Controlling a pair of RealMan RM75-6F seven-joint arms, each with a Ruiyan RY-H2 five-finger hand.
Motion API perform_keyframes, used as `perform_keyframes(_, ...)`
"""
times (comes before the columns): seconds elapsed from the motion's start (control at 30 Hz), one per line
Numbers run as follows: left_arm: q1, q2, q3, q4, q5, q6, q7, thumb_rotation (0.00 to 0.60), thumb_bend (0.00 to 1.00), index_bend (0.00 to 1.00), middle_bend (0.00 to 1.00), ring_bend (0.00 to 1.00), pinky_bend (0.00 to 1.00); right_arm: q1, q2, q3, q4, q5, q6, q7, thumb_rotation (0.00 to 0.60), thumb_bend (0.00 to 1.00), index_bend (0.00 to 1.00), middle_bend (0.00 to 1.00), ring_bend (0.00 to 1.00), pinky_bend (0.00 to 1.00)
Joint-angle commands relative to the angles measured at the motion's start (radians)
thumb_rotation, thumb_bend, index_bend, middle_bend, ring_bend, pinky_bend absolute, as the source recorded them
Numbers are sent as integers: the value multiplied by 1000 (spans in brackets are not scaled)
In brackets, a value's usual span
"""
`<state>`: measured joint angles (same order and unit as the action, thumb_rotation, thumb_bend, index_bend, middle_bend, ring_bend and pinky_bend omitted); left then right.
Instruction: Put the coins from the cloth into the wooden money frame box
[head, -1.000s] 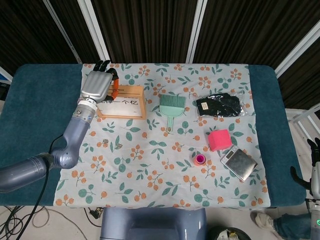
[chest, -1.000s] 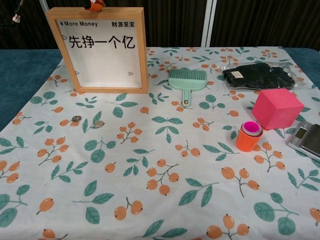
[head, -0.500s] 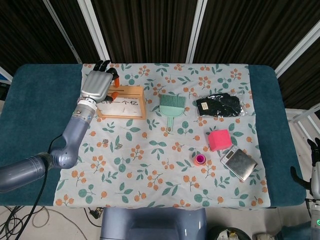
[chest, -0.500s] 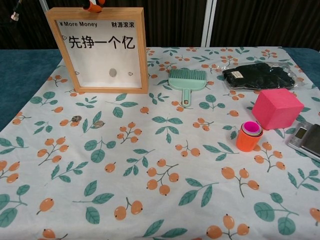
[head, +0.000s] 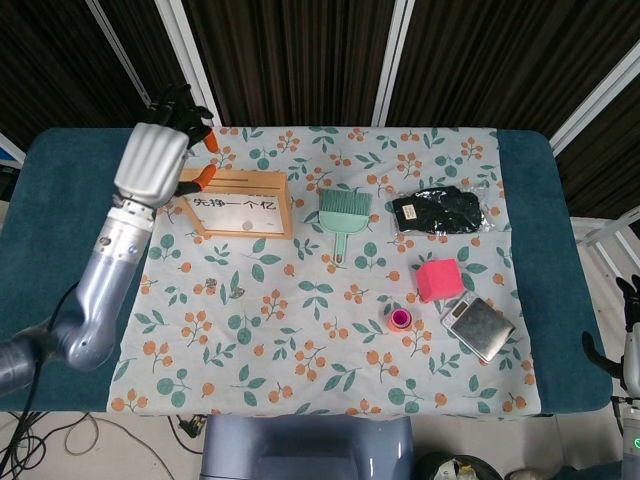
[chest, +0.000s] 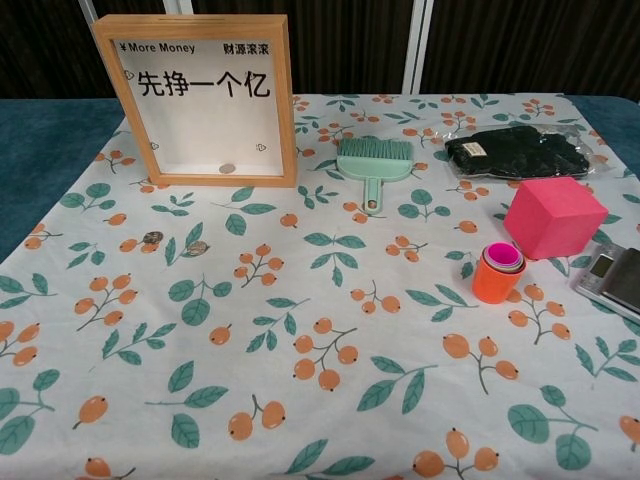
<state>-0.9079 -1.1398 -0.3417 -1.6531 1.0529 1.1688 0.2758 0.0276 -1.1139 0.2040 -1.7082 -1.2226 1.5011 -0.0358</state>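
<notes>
Coins (chest: 172, 243), two of them, lie side by side on the cloth (chest: 330, 300) near-left of the upright wooden money frame box (chest: 196, 98). A third coin (chest: 227, 169) rests inside at its bottom. The box's face points toward the chest camera and reads "More Money". Left hand (head: 150, 160) hovers above-left of the box, fingers loosely apart, holding nothing. Right hand (head: 629, 305) is barely visible at the right edge; I cannot tell its state.

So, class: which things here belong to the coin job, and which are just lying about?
Job:
wooden money frame box
coin inside the box
two coins on the cloth
left hand

Lying about:
green brush
black gloves
pink cube
orange cups
scale
</notes>
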Motion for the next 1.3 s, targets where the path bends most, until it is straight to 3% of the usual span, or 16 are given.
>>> perform_keyframes(0.03, 182, 95, 107, -121, 222, 159, -146, 600, 283, 529, 256, 3, 36, 1, -1, 0, 0, 0, 0, -2, 600, 395, 117, 26, 0, 0)
perform_keyframes(0.1, 265, 75, 188, -101, 333, 229, -214, 600, 283, 524, 256, 4, 35, 1, -3, -2, 0, -2, -1, -4, 600, 394, 117, 26, 0, 0)
perform_keyframes(0.2, 338, 10, 263, -25, 436, 300, -299, 600, 284, 522, 258, 4, 35, 1, -4, -3, 0, -7, 3, -6, 600, 394, 117, 26, 0, 0)
perform_keyframes(0.33, 403, -100, 325, 112, 520, 364, -361, 600, 291, 517, 254, 4, 36, -1, -5, -3, -1, -9, 9, -8, 600, 394, 117, 26, 0, 0)
perform_keyframes(0.47, 425, -211, 361, 265, 566, 353, -382, 600, 294, 478, 237, 4, 36, -2, -4, -3, 0, -10, 11, -9, 600, 395, 117, 26, 0, 0)
perform_keyframes(0.9, 383, -387, 383, 497, 562, 164, -413, 600, 299, 435, 229, 3, 37, -4, -1, 0, -4, 0, 9, -7, 600, 395, 117, 26, 0, 0)
perform_keyframes(1.3, 320, -496, 356, 618, 580, 92, -393, 600, 312, 417, 185, 4, 37, -4, 0, 2, -6, 4, 8, -7, 600, 394, 117, 26, 0, 0)
